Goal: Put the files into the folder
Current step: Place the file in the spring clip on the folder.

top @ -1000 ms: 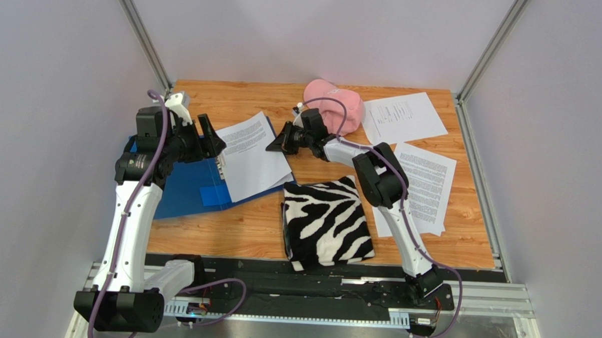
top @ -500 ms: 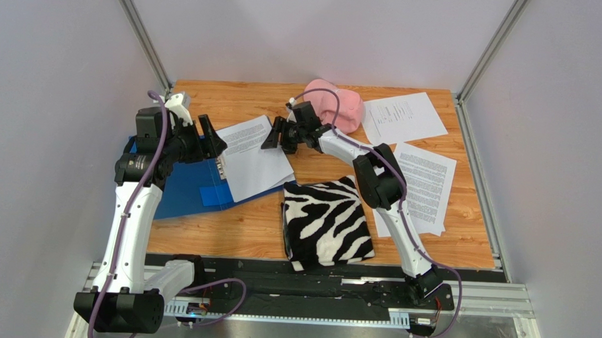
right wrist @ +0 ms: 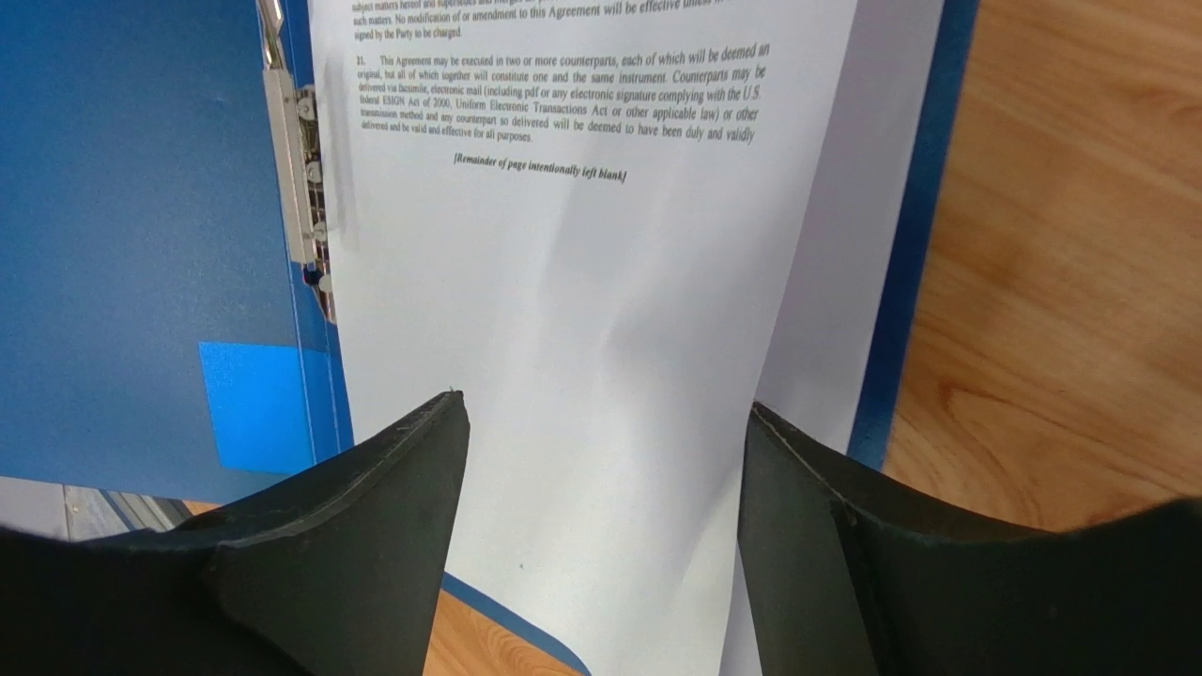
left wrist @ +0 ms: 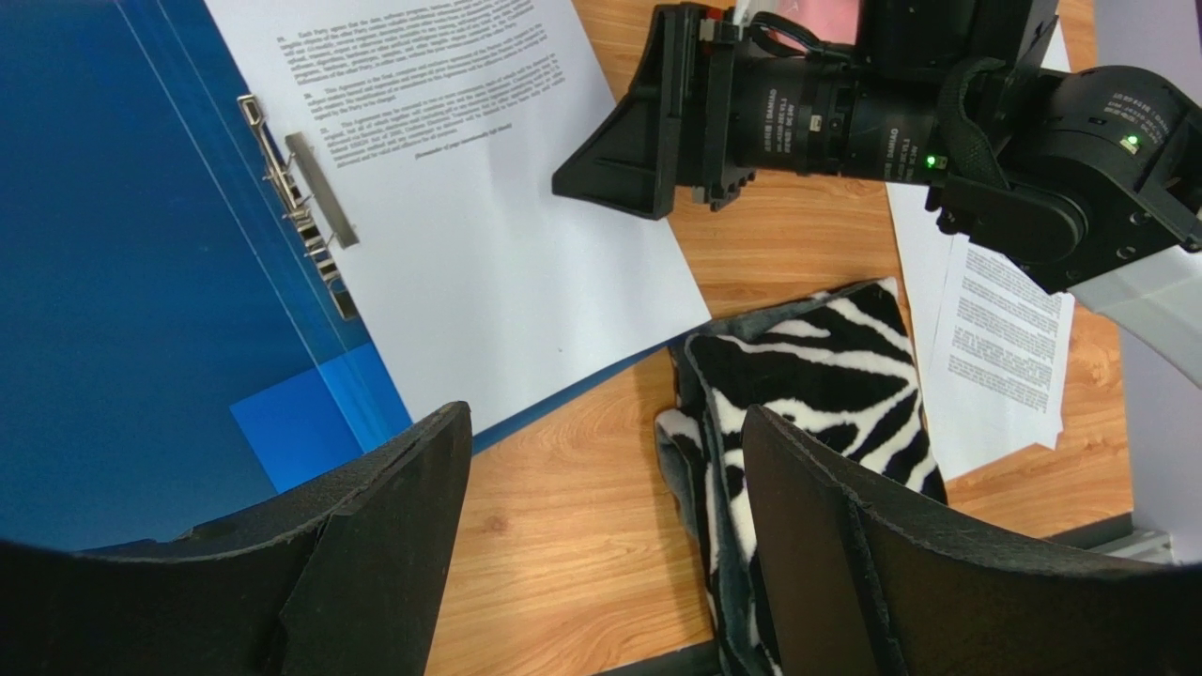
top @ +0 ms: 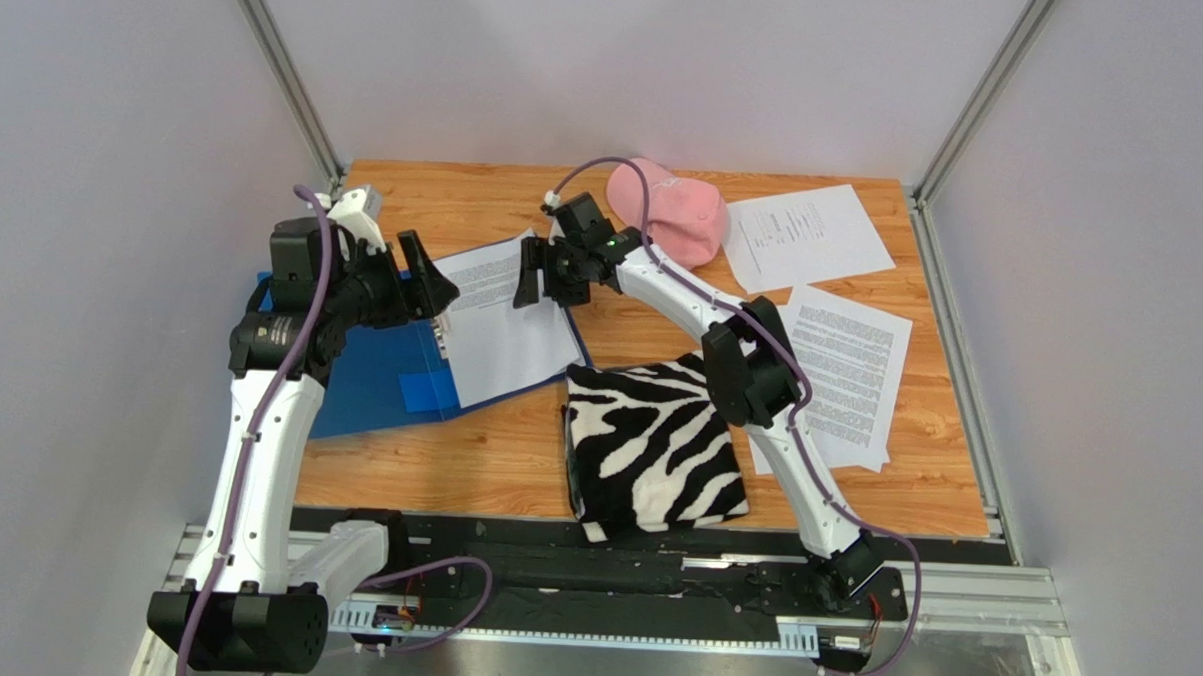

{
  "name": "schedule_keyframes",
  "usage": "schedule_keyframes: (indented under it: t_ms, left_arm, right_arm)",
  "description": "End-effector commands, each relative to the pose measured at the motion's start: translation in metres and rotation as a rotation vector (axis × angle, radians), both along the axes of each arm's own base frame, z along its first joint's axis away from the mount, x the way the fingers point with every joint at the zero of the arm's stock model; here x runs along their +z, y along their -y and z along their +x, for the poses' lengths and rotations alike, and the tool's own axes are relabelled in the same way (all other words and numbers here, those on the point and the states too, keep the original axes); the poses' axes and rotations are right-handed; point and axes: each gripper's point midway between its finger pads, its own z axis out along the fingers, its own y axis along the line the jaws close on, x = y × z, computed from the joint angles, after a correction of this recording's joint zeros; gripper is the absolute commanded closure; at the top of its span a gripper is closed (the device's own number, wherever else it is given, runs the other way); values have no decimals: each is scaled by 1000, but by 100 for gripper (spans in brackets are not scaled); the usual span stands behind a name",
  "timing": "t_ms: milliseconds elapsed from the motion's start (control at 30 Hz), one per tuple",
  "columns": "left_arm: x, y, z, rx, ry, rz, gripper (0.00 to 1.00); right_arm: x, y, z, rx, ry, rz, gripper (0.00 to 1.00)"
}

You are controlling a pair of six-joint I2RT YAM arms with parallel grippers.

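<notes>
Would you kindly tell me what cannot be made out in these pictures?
- Top view: the left arm covers the folder's far left part; print on the sheet inside is too small to read.
- Right wrist view: the frame edge cuts off the sheet's upper text; the right end effector hides its lower end.
- Top view: the right arm overlaps the papers; their count is unclear.

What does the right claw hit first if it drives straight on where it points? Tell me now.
Most likely the printed sheet lying in the open blue folder: the right claw stands open and points down at it. How far above it hangs is unclear.
</notes>
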Motion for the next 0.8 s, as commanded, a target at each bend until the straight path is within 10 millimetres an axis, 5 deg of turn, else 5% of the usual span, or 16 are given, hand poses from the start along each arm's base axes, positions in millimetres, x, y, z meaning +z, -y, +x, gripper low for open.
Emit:
schedule_keyframes:
  t_ms: [0,200,267,333,467,533,567,633,667,700,733,767]
  left_arm:
    - [14,2,-1,-11,60,-9,21]
    - [15,1,-1,-10,62,-5,21]
    - [13,2,-2,-13,59,-8,21]
    - [12,3,-2,-16,58,-16,21]
    - [7,6,0,-25,56,-34,21]
    - [6,11,3,-38,52,-47,21]
    - [8,22,3,-72,53,-49,21]
    - [4,34,8,-95,39,-37,21]
    - [6,53,8,-152,52,-35,21]
    - [4,63,10,-164,49,-38,21]
    - [-3,75,15,-192,25,-42,22]
    - [-3,98,15,-254,35,-51,22]
  right_arm:
    - [12,1,1,9,27,-15,30]
    - [25,11,21,-9,121,-72,27]
    - [33,15,31,-26,157,-96,22]
    - [31,22,34,-27,169,-140,0]
    - [48,42,42,-77,221,-203,0]
    - [49,77,48,-157,217,-280,0]
    - [90,99,53,-227,279,-280,0]
    - [88,155,53,-326,256,-349,0]
    - [125,182,49,-392,308,-334,0]
    - [138,217,52,-459,321,-339,0]
    - [118,243,40,-488,277,-385,0]
    - [123,281,42,-562,253,-377,0]
